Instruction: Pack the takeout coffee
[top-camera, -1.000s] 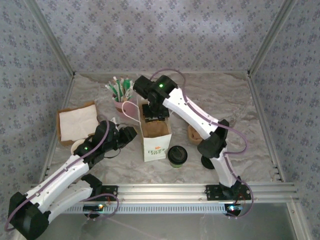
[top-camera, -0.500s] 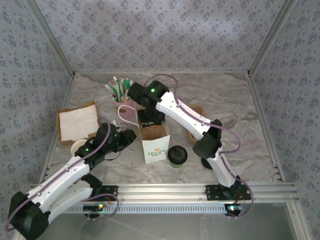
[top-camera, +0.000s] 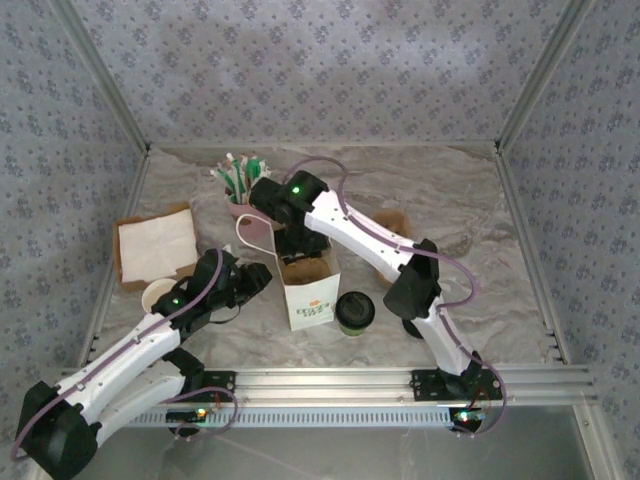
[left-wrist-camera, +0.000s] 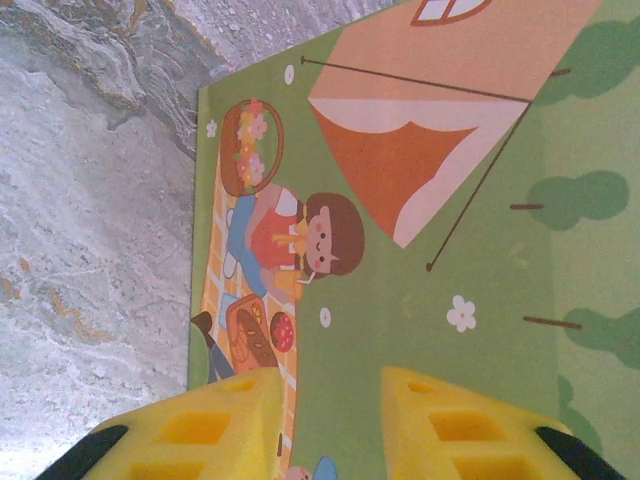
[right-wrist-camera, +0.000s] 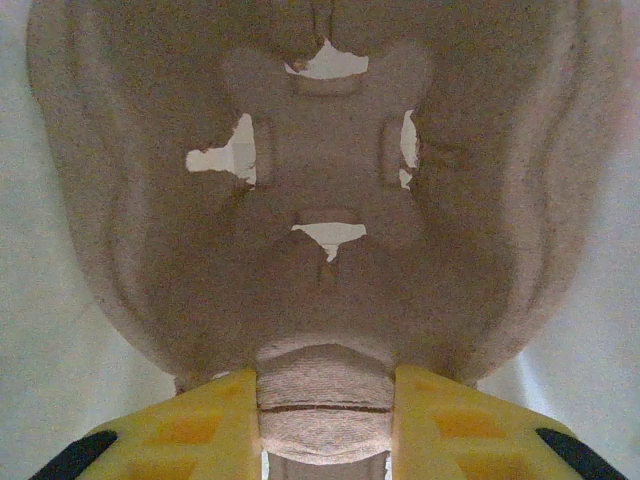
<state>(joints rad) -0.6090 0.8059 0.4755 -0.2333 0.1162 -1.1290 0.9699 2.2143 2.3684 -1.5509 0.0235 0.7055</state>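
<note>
The takeout coffee (top-camera: 354, 312), a small cup with a black lid, stands on the table just right of the white bag (top-camera: 312, 300). My right gripper (top-camera: 300, 244) reaches down into the bag's open top. In the right wrist view it (right-wrist-camera: 325, 420) is shut on the tab of a brown pulp cup carrier (right-wrist-camera: 320, 190), with white bag walls around it. My left gripper (top-camera: 258, 277) sits at the bag's left side. Its yellow fingers (left-wrist-camera: 215, 425) stand apart in front of the bag's green picnic print (left-wrist-camera: 450, 330), and nothing is between them.
A brown tray of white napkins (top-camera: 155, 245) lies at the left, with a cream cup (top-camera: 158, 295) below it. A pink cup of green and white sticks (top-camera: 240, 185) stands behind the bag. More brown carriers (top-camera: 392, 262) and black lids (top-camera: 413, 322) lie under the right arm.
The right arm has lowered the carrier deeper into the bag. The bag's top has shifted slightly. The left gripper has edged a little along the bag's side.
</note>
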